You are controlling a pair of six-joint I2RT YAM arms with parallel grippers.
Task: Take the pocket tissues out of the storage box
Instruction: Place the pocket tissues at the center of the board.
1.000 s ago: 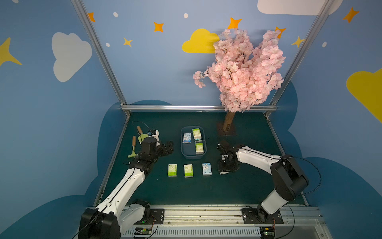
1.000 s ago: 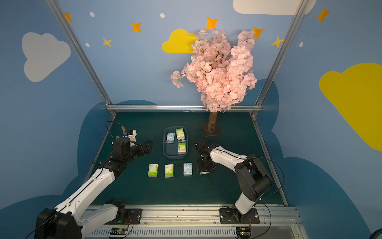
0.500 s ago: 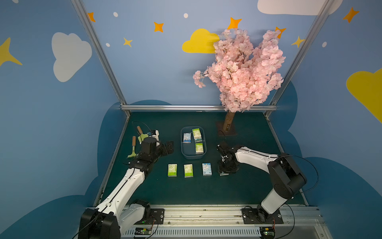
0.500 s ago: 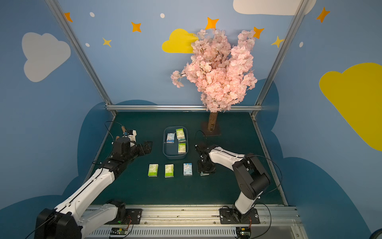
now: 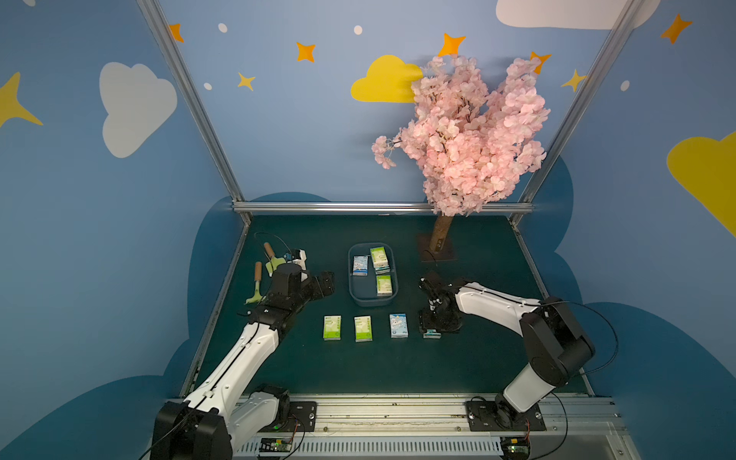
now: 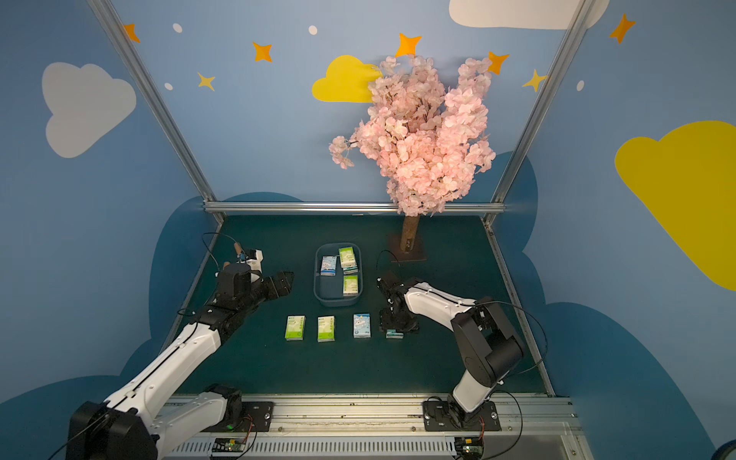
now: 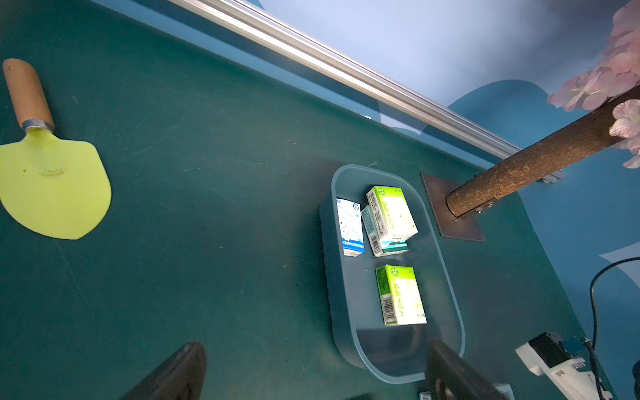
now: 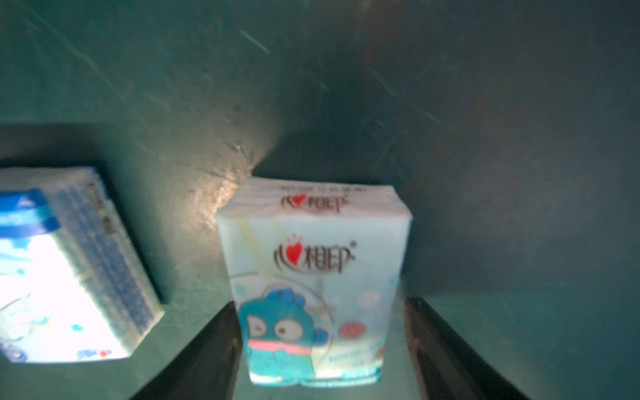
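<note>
**Four packets out on the tabletop, the rest in the box**

At the right end of the row, the right fingers [image 8: 207, 353] stand spread on either side of a blue cartoon packet [image 8: 311, 277], which lies flat on the tabletop [image 5: 358, 374]. The right wrist view shows a clear gap between one finger and the packet's edge. The other finger sits close against it, and I cannot tell whether it touches. No pinch here.

Just beside it lies a second blue packet [image 5: 398, 325], then an inner green packet [image 5: 363, 329], then an outer green packet [image 5: 332, 327]. They lie in one line, each apart from the next, in front of the storage box [image 5: 364, 292].

Inside the box, a light-blue packet [image 7: 349, 227] lies along one long wall. Next to it, a tilted green packet [image 7: 391, 214] rests on top of another packet whose teal end peeps out. A flat green packet [image 7: 400, 294] lies alone toward the robot's end.

Over on the other side, the left fingers [image 7: 173, 374] are wide apart and hold nothing. In both top views they hover near the box's left side, apart from it. Behind that arm a green trowel [image 7: 52, 187] with a wooden handle lies on the tabletop. The pink blossom tree [image 5: 462, 135] stands behind the box, to its right.
</note>
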